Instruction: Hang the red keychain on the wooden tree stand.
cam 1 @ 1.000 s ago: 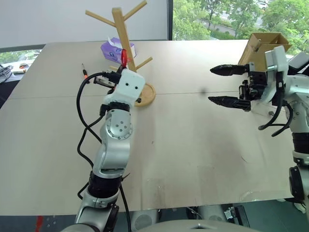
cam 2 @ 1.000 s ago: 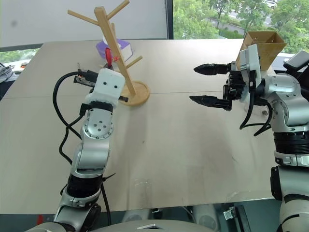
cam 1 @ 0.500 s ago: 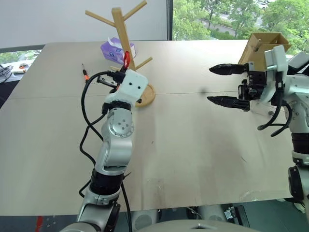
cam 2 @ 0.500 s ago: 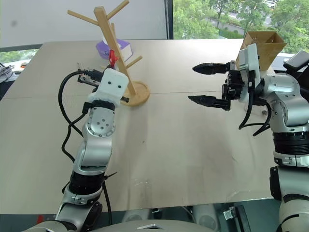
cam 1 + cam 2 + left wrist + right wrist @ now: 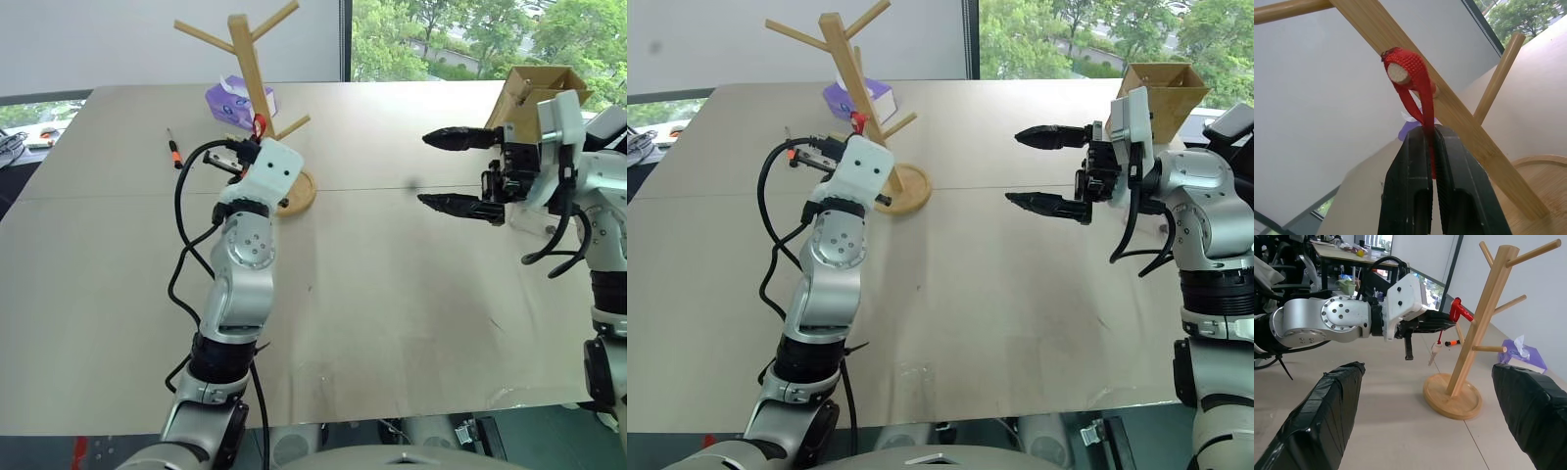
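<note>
Keychain: red keychain strap is looped over the end of a peg on the wooden tree stand; lower strap is pinched in the left gripper.
Left gripper: clenched on the strap, just beside the stand's pole.
Right gripper: jaws spread wide, holding nothing, well apart from the stand, over bare table.
Risk: loop sits right at the peg tip; a pull toward the robot with the jaws shut would likely drag it off.
Risk: a sideways nudge of the arm against the pole could tip the stand on its round base.
Left wrist view: shows the strap wrapped over the peg end.
Right wrist view: shows the small key dangling below the left gripper, clear of the table.
Clutter: screwdriver and purple tissue pack lie near the stand.
</note>
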Controlling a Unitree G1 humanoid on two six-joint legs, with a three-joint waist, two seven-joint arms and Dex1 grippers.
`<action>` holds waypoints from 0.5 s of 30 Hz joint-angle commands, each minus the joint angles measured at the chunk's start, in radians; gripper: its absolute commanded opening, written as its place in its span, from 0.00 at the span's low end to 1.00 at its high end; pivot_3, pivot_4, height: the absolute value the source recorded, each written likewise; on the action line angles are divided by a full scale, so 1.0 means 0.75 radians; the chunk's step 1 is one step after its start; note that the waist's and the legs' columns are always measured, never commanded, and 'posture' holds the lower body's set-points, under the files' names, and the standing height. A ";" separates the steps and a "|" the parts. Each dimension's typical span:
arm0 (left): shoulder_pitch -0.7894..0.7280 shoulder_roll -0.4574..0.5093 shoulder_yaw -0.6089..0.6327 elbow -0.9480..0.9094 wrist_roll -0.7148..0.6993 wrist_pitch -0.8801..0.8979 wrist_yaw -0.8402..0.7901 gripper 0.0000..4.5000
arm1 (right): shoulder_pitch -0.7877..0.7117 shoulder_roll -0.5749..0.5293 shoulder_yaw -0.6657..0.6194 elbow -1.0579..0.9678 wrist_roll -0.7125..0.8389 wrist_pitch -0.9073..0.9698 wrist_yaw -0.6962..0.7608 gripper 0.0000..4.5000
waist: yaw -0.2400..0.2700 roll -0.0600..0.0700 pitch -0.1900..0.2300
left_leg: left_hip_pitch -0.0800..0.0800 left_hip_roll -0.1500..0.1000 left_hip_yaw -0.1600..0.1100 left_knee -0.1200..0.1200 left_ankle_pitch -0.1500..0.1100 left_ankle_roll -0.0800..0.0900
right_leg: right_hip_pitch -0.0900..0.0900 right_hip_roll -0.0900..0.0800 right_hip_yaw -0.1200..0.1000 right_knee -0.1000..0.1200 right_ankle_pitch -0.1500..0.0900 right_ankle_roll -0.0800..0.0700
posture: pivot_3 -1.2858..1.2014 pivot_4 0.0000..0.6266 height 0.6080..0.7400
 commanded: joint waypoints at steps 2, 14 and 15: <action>-0.043 -0.011 -0.016 -0.027 0.020 -0.039 0.011 0.02 | 0.008 -0.004 -0.049 -0.058 0.027 -0.007 -0.016 1.00 | 0.000 0.000 0.000 | 0.000 0.000 0.000 0.000 0.000 0.000 | 0.000 0.000 0.000 0.000 0.000 0.000 | 0.52 0.24 1.00; -0.014 -0.045 0.008 -0.028 -0.020 -0.030 -0.003 0.08 | 0.029 -0.012 -0.055 -0.075 0.034 -0.007 -0.031 1.00 | 0.000 0.000 0.000 | 0.000 0.000 0.000 0.000 0.000 0.000 | 0.000 0.000 0.000 0.000 0.000 0.000 | 0.52 0.24 1.00; -0.012 -0.052 0.014 -0.032 -0.033 -0.030 -0.007 0.16 | 0.031 -0.012 -0.055 -0.075 0.034 -0.006 -0.032 1.00 | 0.000 0.000 0.000 | 0.000 0.000 0.000 0.000 0.000 0.000 | 0.000 0.000 0.000 0.000 0.000 0.000 | 0.52 0.24 1.00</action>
